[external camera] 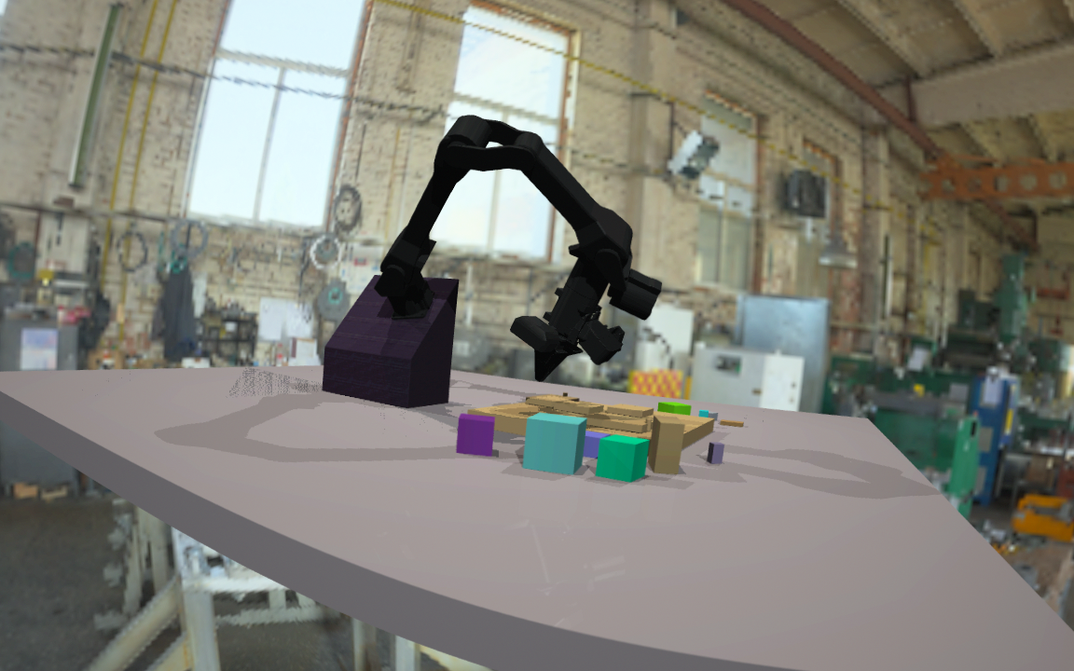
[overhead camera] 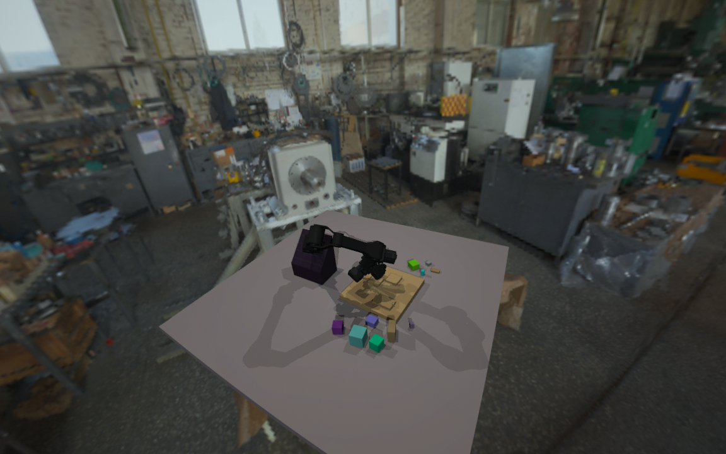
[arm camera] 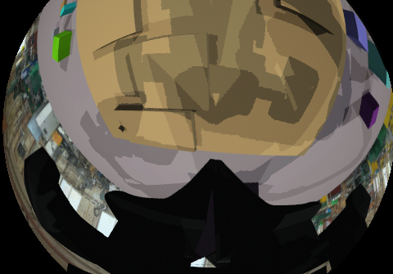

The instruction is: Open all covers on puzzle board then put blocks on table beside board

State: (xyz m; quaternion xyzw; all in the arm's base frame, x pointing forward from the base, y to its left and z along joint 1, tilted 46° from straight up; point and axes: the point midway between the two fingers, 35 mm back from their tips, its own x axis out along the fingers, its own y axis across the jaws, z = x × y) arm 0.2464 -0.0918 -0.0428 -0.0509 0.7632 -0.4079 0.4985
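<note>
My gripper [external camera: 539, 376] [arm camera: 214, 164] is shut and empty, above the wooden puzzle board [overhead camera: 412, 286] [external camera: 695, 433] [arm camera: 91, 24]. Several flat wooden covers lie on the board, one cover [arm camera: 168, 127] near its edge in the wrist view; shadow hides how far they stand open and whether wells hold blocks. On the table beside the board are a purple block [overhead camera: 337, 327] [external camera: 475, 434] [arm camera: 369, 110], a large teal block [overhead camera: 357, 335] [external camera: 554, 443], a green block [overhead camera: 376, 343] [external camera: 622, 458], a blue-violet block [overhead camera: 372, 320] and a tall tan block [overhead camera: 391, 330] [external camera: 666, 445].
Across the board are a lime block [overhead camera: 413, 264] [external camera: 673, 407] [arm camera: 61, 46], a small cyan block [overhead camera: 422, 272] [arm camera: 68, 8], a grey piece [overhead camera: 428, 263] and an orange piece [overhead camera: 435, 270]. A small purple-grey block [overhead camera: 411, 323] [external camera: 715, 453] stands near the tan one. The arm's dark base [overhead camera: 314, 265] [external camera: 369, 367] stands behind.
</note>
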